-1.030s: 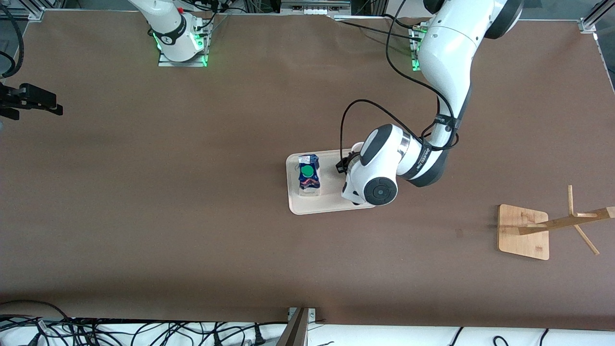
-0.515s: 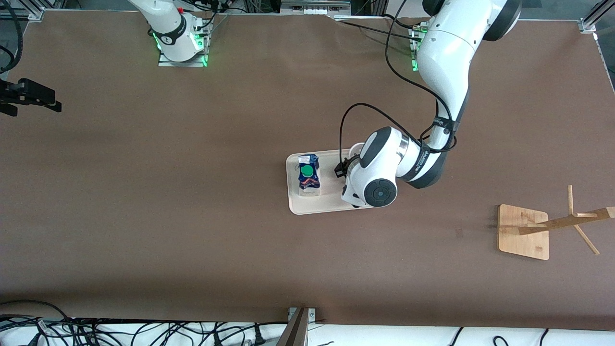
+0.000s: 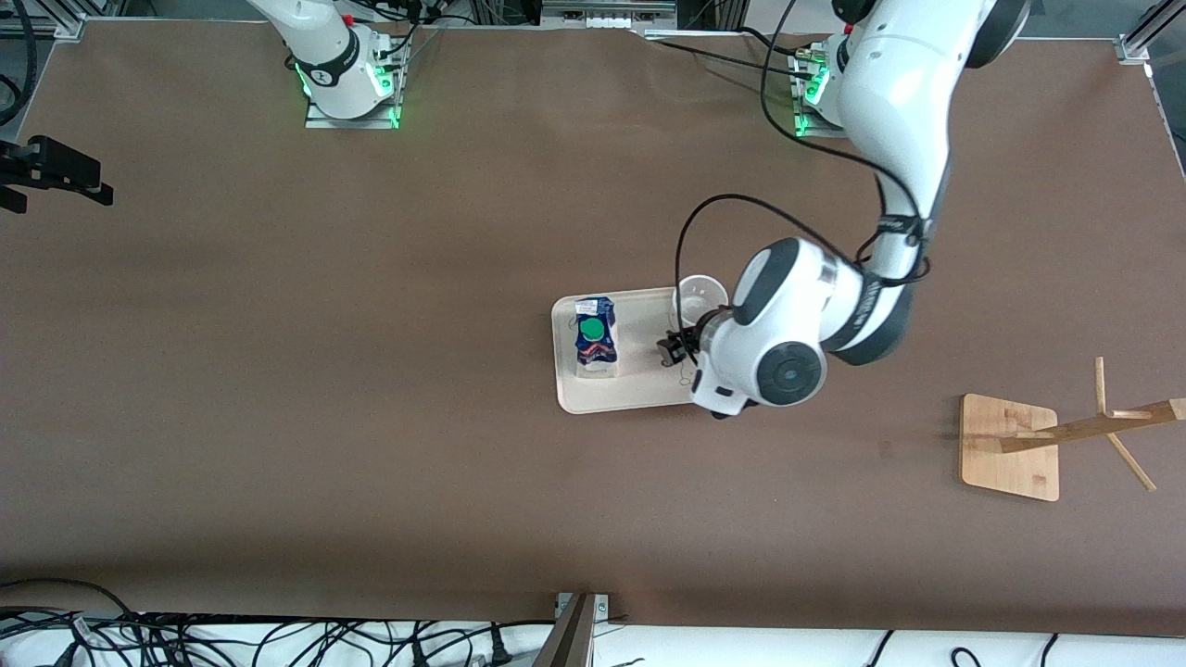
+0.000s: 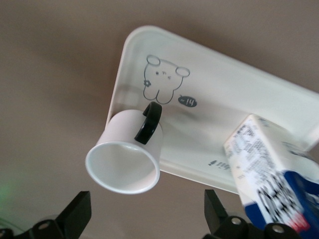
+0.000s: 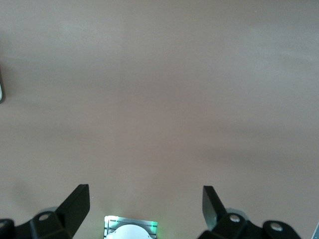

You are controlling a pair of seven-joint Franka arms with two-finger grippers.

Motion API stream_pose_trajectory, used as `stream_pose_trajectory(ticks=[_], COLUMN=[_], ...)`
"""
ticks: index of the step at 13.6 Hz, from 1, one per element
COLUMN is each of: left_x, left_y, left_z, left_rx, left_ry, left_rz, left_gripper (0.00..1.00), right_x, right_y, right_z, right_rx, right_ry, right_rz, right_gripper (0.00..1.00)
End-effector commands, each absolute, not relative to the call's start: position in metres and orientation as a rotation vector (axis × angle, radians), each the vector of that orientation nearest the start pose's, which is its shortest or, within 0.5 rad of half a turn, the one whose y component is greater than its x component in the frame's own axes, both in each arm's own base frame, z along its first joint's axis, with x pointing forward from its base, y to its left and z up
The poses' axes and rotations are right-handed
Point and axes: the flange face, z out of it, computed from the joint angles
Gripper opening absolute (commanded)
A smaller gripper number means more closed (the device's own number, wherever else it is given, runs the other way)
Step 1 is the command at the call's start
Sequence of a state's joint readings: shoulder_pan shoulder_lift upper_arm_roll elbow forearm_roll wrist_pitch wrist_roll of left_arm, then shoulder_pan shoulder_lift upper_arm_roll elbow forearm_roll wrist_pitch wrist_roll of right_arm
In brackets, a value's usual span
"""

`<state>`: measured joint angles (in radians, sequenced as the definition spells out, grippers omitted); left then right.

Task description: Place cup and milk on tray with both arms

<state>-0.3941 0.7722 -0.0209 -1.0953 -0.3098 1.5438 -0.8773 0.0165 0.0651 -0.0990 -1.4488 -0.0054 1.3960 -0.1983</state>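
The cream tray point(image 3: 630, 394) lies mid-table. The blue-and-white milk point(image 3: 594, 338) with a green cap stands on it toward the right arm's end. The white cup point(image 3: 700, 296) stands upright on the tray's corner toward the left arm's end, free of any gripper. In the left wrist view the cup point(image 4: 128, 154) shows its black handle beside the bunny drawing on the tray point(image 4: 224, 94), with the milk point(image 4: 271, 184) close by. My left gripper point(image 4: 144, 219) is open and empty, just off the tray; its black fingertips show past the wrist point(image 3: 769, 366) from the front. My right gripper point(image 3: 56, 176) point(image 5: 144, 204) is open and empty, waiting.
A wooden stand with a square base point(image 3: 1010, 446) and a leaning post sits toward the left arm's end. The right arm's base point(image 3: 347, 74) and the left arm's base point(image 3: 815, 93) stand along the farthest table edge. Cables lie along the nearest edge.
My left gripper has let go of the cup and drawn back toward the left arm's end, uncovering the cup on the tray. My right gripper has drifted slightly away.
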Motion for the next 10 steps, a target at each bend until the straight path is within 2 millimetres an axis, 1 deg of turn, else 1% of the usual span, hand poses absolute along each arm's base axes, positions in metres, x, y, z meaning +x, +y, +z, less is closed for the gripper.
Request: stream_pose_trajectory(ticks=[1,2,3,4,5,7,8,10], left_x=[0.636,0.633,0.625,0.614,0.599,0.57,0.561,0.553], left_y=[-0.269,-0.241,-0.218,-0.201,-0.187,-0.157,-0.14,-0.109], left_z=[0.44,0.467,0.487,0.503,0.52,0.545,0.556,0.568], left_rx=[-3.094,-3.139,-3.162,-3.159,-3.158,-3.142,-3.144,-3.146], left_ry=[-0.768,-0.708,-0.617,-0.517,-0.393,-0.177,-0.107,-0.019], left_rz=[0.587,0.537,0.482,0.43,0.377,0.302,0.275,0.236], left_gripper=[1.0,1.0,1.0,1.0,1.0,1.0,1.0,1.0], right_x=[0.545,0.546,0.547,0.549,0.549,0.55,0.55,0.551], right_y=[-0.041,-0.041,-0.043,-0.042,-0.039,-0.038,-0.039,-0.037], right_z=[0.622,0.621,0.621,0.622,0.622,0.622,0.621,0.622], right_rx=[-3.129,-3.129,-3.134,-3.135,-3.136,-3.138,-3.144,-3.175], right_ry=[-0.175,-0.175,-0.177,-0.182,-0.191,-0.196,-0.196,-0.215], right_rz=[0.218,0.221,0.22,0.215,0.215,0.211,0.213,0.216], right_gripper=[1.0,1.0,1.0,1.0,1.0,1.0,1.0,1.0])
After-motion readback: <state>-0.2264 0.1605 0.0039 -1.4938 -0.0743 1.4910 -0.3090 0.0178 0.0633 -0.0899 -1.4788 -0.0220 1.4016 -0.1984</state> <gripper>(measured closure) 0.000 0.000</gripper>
